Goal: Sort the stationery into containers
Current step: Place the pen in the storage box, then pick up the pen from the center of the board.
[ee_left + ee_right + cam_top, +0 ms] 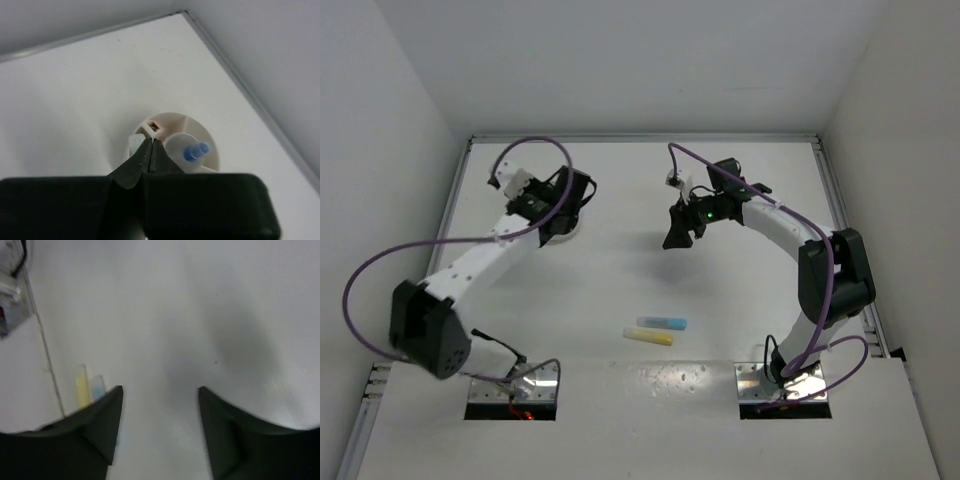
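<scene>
Table [620, 285]; dish [202, 132] seemingly half behind left claw [151, 140]

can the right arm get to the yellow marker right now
Probably yes: the right gripper is open and empty, and the yellow marker lies uncovered on the table. The light blue marker close beside it may crowd the grasp.

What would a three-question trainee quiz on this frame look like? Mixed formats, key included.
1. True or false: the right gripper is shut.
2. The two markers lying on the table are: A pink and green; B yellow and light blue; C mint and pink.
3. Fill in: the shut left gripper is above the white ____.
Key: 1 false; 2 B; 3 dish.
</scene>
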Action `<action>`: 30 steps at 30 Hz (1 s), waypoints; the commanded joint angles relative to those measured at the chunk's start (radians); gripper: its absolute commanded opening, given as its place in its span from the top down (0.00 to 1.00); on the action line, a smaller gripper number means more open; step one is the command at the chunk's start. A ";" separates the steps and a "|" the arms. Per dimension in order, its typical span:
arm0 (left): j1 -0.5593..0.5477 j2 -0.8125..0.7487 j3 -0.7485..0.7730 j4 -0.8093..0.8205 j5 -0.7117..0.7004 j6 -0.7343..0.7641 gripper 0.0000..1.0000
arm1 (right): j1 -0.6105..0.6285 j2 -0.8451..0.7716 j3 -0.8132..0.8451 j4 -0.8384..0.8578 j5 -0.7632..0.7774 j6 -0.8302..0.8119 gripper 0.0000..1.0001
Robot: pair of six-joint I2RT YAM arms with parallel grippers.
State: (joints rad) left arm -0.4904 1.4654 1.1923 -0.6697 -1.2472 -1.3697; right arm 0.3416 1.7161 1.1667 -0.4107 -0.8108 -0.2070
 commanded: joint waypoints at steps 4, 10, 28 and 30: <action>-0.019 -0.310 -0.176 0.114 0.525 0.176 0.96 | -0.006 -0.022 0.034 0.067 0.182 0.034 0.00; -0.083 -0.344 -0.429 0.136 1.050 0.015 0.48 | -0.006 0.005 0.103 0.003 0.279 0.018 0.94; -0.309 -0.660 -0.312 -0.044 0.640 0.270 0.00 | 0.261 -0.139 -0.162 -0.214 0.283 -0.430 0.41; -0.300 -0.736 -0.321 -0.056 0.594 0.328 0.00 | 0.301 -0.139 -0.171 -0.214 0.321 -0.414 0.44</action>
State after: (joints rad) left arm -0.7925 0.8303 0.8505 -0.6716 -0.4862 -1.1595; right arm 0.6022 1.6100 1.0107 -0.6613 -0.5583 -0.6075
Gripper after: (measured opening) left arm 0.993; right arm 0.577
